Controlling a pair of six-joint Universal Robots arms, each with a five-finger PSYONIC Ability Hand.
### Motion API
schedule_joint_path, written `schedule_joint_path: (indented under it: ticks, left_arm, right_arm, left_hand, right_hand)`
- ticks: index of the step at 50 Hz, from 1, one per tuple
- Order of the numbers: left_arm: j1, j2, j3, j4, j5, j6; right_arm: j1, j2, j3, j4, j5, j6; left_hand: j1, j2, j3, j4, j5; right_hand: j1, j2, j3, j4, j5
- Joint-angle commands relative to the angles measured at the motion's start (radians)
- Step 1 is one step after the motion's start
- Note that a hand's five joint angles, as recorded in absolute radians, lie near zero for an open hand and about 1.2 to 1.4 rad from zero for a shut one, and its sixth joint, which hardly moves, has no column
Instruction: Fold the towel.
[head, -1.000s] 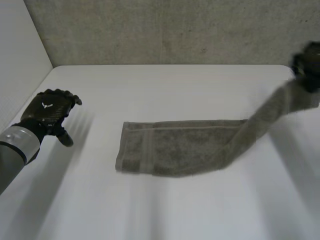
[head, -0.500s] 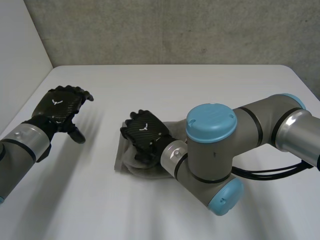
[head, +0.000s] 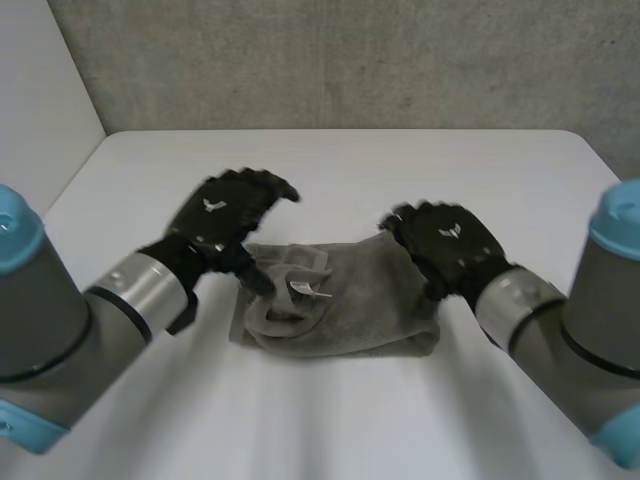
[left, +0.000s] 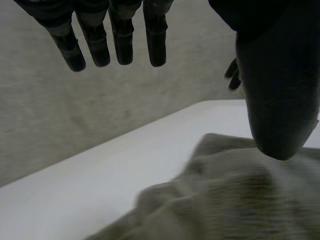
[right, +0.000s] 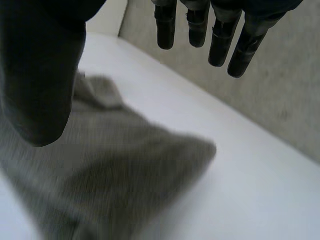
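Note:
A grey-green towel (head: 350, 305) lies folded over itself and a little rumpled in the middle of the white table (head: 330, 160), with a small label on its left part. My left hand (head: 225, 215) hovers open over the towel's left end, fingers straight, thumb pointing down near the cloth. My right hand (head: 445, 245) is open above the towel's right end. Under the left hand, the left wrist view has the towel (left: 215, 200) below straight fingers (left: 120, 40). In the right wrist view the towel (right: 105, 170) lies under the thumb, the fingers (right: 220, 35) spread and empty.
A grey concrete wall (head: 330, 60) runs behind the table's far edge, and a white panel (head: 40, 120) stands along the left side. Bare table surface lies in front of the towel and on both sides of it.
The right hand carried the towel's right end across to the left, let it go and drew back to the right, now open. The left hand moved in from the left over the towel.

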Motion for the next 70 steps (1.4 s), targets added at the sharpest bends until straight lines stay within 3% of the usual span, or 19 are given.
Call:
schedule_joint_path:
  ticks: [1,10,13,15,23,27,51,54,58,62,70]
  left_arm:
    - [-0.105,-0.078,-0.007,0.011,-0.009,0.006]
    - [-0.102,-0.234,0.06,0.026,-0.014,0.078]
    - [-0.09,-0.284,0.091,0.025,-0.046,0.152]
    - [-0.059,-0.313,0.13,0.026,-0.115,0.21]
    - [-0.03,-0.33,0.204,0.094,-0.23,0.224]
    - [-0.005,-0.332,0.207,0.115,-0.235,0.224]
    - [0.064,-0.335,0.063,0.105,-0.218,0.23]
    - [0.058,-0.304,0.057,0.105,-0.221,0.227]
    - [0.045,-0.255,0.019,0.068,-0.218,0.229]
    - [0.045,-0.232,-0.012,0.054,-0.216,0.232]
    - [0.056,-0.2,-0.023,0.054,-0.218,0.238]
  right_arm:
    - [-0.057,-0.011,0.131,-0.034,-0.058,-0.028]
    - [-0.05,0.067,0.157,-0.156,-0.068,-0.028]
    - [-0.048,0.099,0.148,-0.17,-0.068,-0.028]
    - [-0.048,0.119,0.145,-0.17,-0.07,-0.029]
    - [-0.048,0.176,0.138,-0.179,-0.07,-0.034]
    - [-0.048,0.184,0.137,-0.181,-0.062,-0.034]
    - [-0.056,0.159,0.158,-0.186,-0.059,-0.032]
    - [-0.057,0.158,0.161,-0.186,-0.059,-0.032]
    - [-0.064,0.156,0.172,-0.182,-0.061,-0.034]
    - [-0.067,0.142,0.184,-0.173,-0.064,-0.06]
    - [-0.067,0.138,0.192,-0.178,-0.058,-0.089]
  left_hand:
    - [-0.035,-0.018,-0.052,-0.059,0.016]
    - [-0.023,-0.006,-0.052,-0.059,0.028]
    - [-0.02,-0.003,-0.052,-0.059,0.031]
    - [-0.017,0.0,-0.052,-0.059,0.034]
    - [-0.02,-0.003,-0.052,-0.059,0.031]
    - [-0.017,0.0,-0.052,-0.059,0.034]
    - [-0.017,0.0,-0.052,-0.059,0.034]
    - [0.074,0.091,-0.052,-0.059,0.125]
    - [0.425,0.442,-0.052,-0.059,0.476]
    - [0.456,0.472,-0.052,-0.059,0.506]
    - [0.438,0.455,-0.052,-0.059,0.489]
  right_hand:
    - [-0.07,-0.078,-0.043,-0.076,-0.063]
    - [-0.07,-0.078,-0.043,-0.076,-0.063]
    - [-0.07,-0.078,-0.043,-0.076,-0.063]
    - [-0.07,-0.078,-0.043,-0.076,-0.063]
    - [0.175,0.167,-0.043,-0.076,0.182]
    - [0.316,0.307,-0.043,-0.076,0.323]
    - [0.357,0.349,-0.043,-0.076,0.364]
    - [0.357,0.349,-0.043,-0.076,0.364]
    - [0.363,0.355,-0.043,-0.076,0.37]
    - [0.489,0.481,-0.043,-0.076,0.496]
    - [0.478,0.469,-0.043,-0.076,0.485]
